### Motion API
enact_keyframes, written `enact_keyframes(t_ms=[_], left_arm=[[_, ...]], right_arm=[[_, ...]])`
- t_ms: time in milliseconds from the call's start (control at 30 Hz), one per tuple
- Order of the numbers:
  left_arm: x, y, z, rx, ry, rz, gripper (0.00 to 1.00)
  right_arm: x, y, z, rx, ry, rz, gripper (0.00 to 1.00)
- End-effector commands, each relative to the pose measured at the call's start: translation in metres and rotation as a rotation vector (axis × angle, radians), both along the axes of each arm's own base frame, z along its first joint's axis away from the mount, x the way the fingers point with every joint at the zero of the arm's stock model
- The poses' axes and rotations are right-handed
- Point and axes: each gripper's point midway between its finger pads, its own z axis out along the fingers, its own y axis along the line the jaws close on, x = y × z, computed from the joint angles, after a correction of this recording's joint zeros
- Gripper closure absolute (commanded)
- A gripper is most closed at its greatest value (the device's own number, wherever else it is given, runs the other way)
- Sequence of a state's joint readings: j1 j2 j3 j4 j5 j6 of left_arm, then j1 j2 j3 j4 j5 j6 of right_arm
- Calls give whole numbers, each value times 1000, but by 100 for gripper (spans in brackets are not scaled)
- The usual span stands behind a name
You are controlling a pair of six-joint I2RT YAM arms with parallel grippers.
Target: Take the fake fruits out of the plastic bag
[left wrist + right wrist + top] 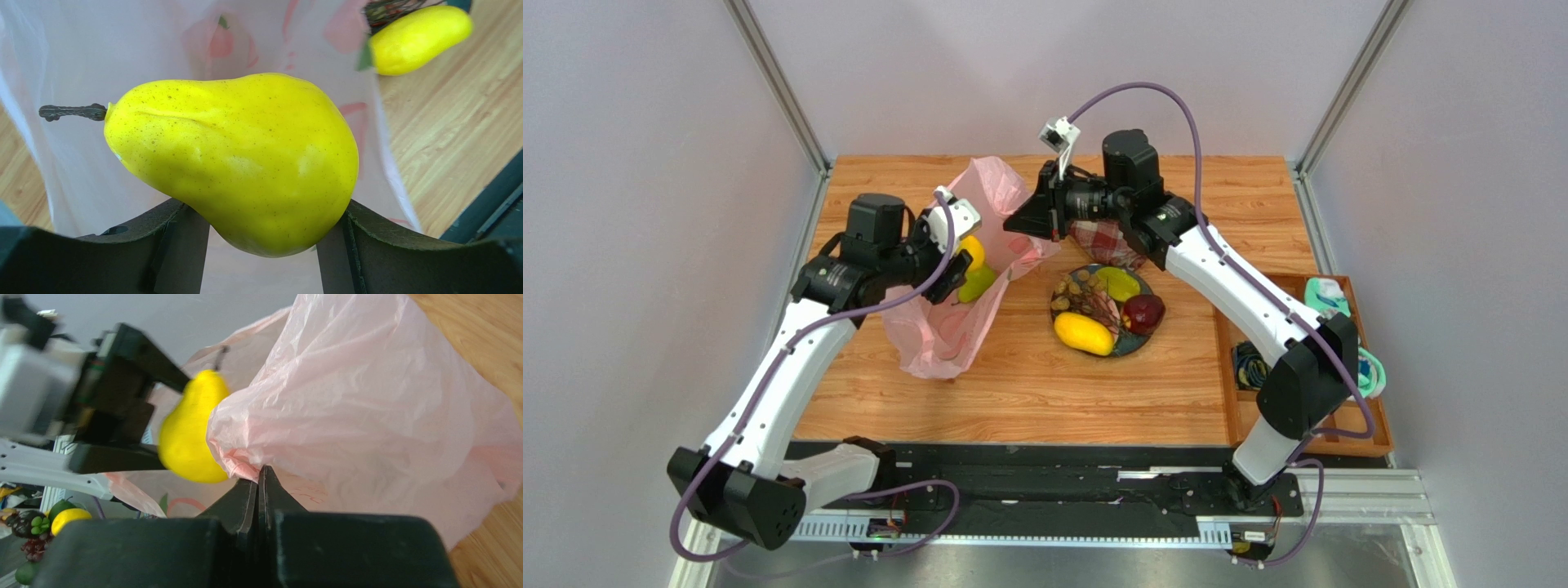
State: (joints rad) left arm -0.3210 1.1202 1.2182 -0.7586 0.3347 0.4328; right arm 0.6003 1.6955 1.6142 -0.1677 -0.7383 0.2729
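Note:
My left gripper (pixel 955 272) is shut on the yellow pear (pixel 973 270) (pixel 245 159) and holds it up in the air over the pink plastic bag (pixel 952 325). My right gripper (pixel 1024 223) (pixel 260 471) is shut on a pinch of the bag's edge (pixel 245 465) and holds the bag up off the table. The pear also shows in the right wrist view (pixel 191 438). On the dark plate (pixel 1130 347) lie the elongated yellow fruit (pixel 1084 332), the dark red apple (pixel 1143 314), a green fruit (pixel 1118 283) and the grape bunch (pixel 1078 294).
A red plaid cloth (pixel 1102 241) lies behind the plate under my right arm. A wooden tray (pixel 1369 429) at the right edge holds rolled socks (pixel 1255 365). Metal frame posts stand at the back corners.

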Motion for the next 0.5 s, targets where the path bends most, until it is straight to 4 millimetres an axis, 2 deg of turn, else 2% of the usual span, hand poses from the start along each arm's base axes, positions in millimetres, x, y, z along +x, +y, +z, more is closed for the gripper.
enact_keyframes(t_ms=[0, 33, 100, 133, 167, 200, 233, 267, 300, 333, 433, 467], left_arm=[[-23, -16, 10, -103, 7, -103, 100], [-27, -19, 17, -121, -8, -123, 100], [-35, -26, 27, -162, -22, -172, 100], [-39, -28, 36, -177, -45, -188, 100], [-45, -31, 45, -201, -61, -216, 100], [-49, -34, 54, -220, -76, -236, 100], [-53, -37, 72, -244, -113, -256, 100], [-59, -42, 82, -283, -109, -278, 100], [-60, -44, 90, -300, -111, -283, 100], [-60, -49, 104, -317, -120, -296, 100], [-67, -61, 115, -359, -65, -345, 100], [-71, -65, 117, -374, -43, -359, 100]], right_arm=[[40, 0, -15, 27, 90, -121, 100], [51, 5, -25, 26, 135, -139, 100], [70, 6, -29, 34, 168, -178, 100], [78, 9, -13, 67, 164, -186, 100], [91, 13, -27, 54, 186, -197, 100], [94, 15, -30, 46, 188, -193, 100], [99, 17, -25, 48, 170, -186, 96], [104, 22, -22, 55, 158, -170, 85], [100, 25, -16, 66, 147, -133, 70], [99, 27, -11, 77, 136, -120, 42], [91, 21, 16, 109, 86, -106, 1], [90, 14, 24, 120, 75, -110, 0]])
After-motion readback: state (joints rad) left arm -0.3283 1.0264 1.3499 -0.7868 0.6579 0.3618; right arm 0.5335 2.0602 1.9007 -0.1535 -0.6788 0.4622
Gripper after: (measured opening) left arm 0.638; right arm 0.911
